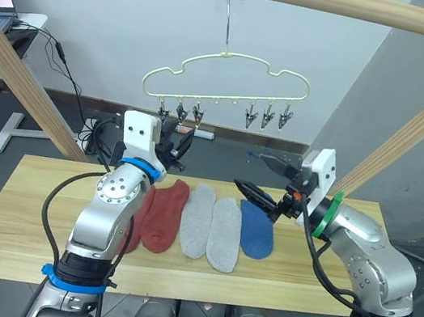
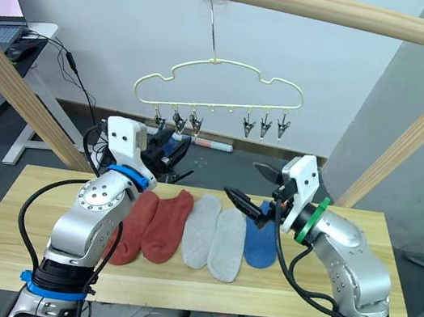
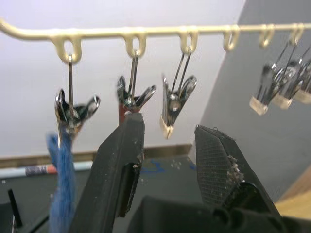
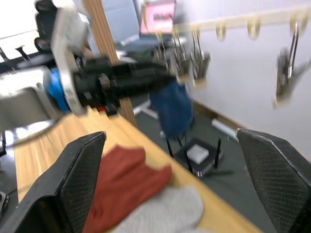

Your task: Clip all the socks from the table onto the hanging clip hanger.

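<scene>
Socks (image 1: 199, 223) lie in a row on my table (image 1: 12, 222): two rust-red, two grey and one blue, five left to clip, while one blue sock (image 3: 61, 179) already hangs from the outermost clip of the clip hanger (image 1: 224, 87) at twelve o'clock. My left gripper (image 3: 167, 160) is empty, jaws narrowly parted just under the second and third clips. My right gripper (image 1: 262, 177) is spread wide and empty, above the blue sock at two o'clock of the row.
</scene>
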